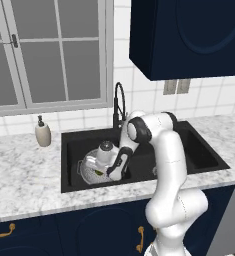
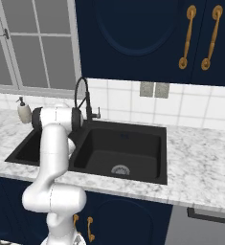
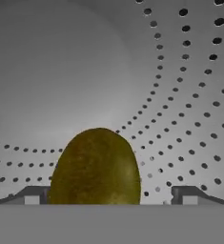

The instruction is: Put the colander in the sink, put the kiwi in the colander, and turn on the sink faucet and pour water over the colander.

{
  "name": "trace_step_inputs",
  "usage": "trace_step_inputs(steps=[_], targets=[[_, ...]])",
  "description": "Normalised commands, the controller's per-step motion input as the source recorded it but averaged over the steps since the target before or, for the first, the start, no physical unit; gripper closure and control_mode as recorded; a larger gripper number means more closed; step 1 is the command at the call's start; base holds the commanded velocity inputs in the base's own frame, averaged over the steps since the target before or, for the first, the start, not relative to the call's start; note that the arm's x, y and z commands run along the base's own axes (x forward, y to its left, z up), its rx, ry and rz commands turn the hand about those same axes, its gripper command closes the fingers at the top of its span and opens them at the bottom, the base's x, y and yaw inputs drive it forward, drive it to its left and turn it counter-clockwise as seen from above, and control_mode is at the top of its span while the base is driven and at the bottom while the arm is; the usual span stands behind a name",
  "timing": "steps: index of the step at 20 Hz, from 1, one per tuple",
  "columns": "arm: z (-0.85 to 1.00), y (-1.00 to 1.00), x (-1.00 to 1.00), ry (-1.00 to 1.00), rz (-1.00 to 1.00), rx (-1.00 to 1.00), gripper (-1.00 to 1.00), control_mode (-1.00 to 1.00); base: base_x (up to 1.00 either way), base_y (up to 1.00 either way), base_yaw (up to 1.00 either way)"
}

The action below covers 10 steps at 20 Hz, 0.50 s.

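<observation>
The silver-grey colander (image 1: 87, 171) sits in the left basin of the black sink (image 1: 201, 152). My gripper (image 1: 103, 169) reaches down into it from above. In the hand view the olive-brown kiwi (image 3: 95, 167) rests on the perforated colander (image 3: 189, 86) floor, between my two fingertips. The gripper (image 3: 109, 198) is open: the left fingertip (image 3: 33, 195) is close to the fruit and the right one stands well clear of it. The black gooseneck faucet (image 1: 119, 102) rises behind the sink, its spout arching over the basins. No water shows.
A beige soap dispenser (image 1: 42, 132) stands on the marble counter left of the sink. The right basin (image 2: 118, 148) has a silver drain (image 2: 120, 169). Dark blue wall cabinets (image 1: 189, 35) hang above, and a window (image 1: 49, 50) is behind the counter.
</observation>
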Motion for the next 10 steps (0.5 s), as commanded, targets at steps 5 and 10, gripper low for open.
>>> trace_step_inputs(steps=[5, 10], targets=[[0.04, -0.14, 0.09, -0.09, 0.07, 0.03, -1.0, -1.0, 0.0, 0.0, 0.0], [0.0, -0.07, 0.0, 0.03, 0.11, 0.0, -1.0, -1.0, 0.0, 0.0, 0.0]])
